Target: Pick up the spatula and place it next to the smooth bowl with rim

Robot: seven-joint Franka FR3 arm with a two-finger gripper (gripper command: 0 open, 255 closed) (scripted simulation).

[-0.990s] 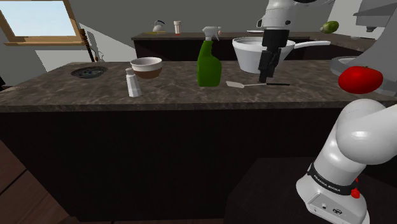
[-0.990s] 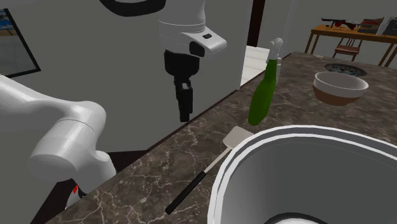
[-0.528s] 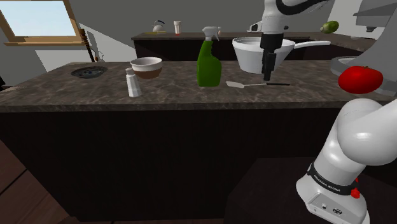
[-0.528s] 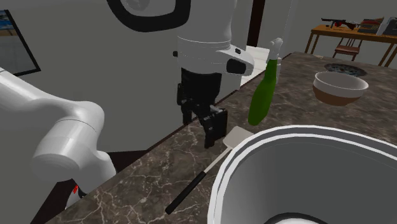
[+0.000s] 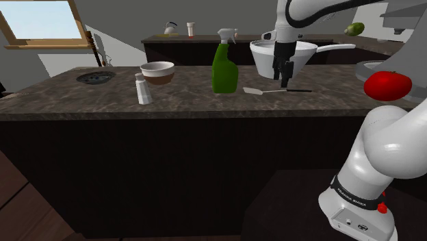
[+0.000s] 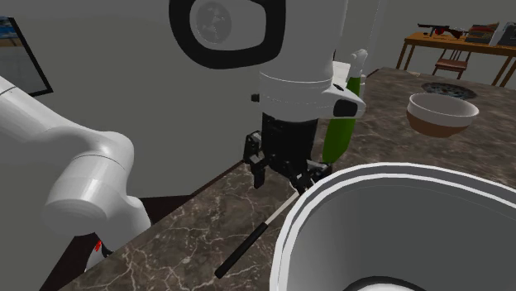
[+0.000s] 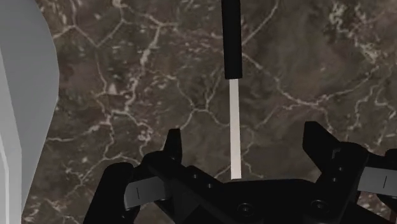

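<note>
The spatula (image 5: pixel 274 90) lies flat on the dark marble counter (image 5: pixel 102 103), white blade toward the green spray bottle (image 5: pixel 224 65), black handle (image 6: pixel 248 246) pointing the other way. My gripper (image 5: pixel 282 75) hangs open just above its thin white shaft (image 7: pixel 235 127), one finger (image 7: pixel 173 143) on either side, touching nothing. In the second exterior view the gripper (image 6: pixel 284 174) covers the blade. The brown bowl with a white rim (image 5: pixel 157 71) stands beyond the bottle at the shoulder view's left; the same bowl (image 6: pixel 442 113) sits at the second exterior view's upper right.
A large white pot (image 5: pixel 280 58) with a long handle stands close behind the spatula, and its wall (image 7: pixel 25 95) is near one finger. A white shaker (image 5: pixel 142 89) stands in front of the bowl. A red tomato (image 5: pixel 386 85) sits at the counter's right end.
The gripper has swung in over the counter, turned and come down toward the spatula's shaft. It stays open. The spatula has not moved.
</note>
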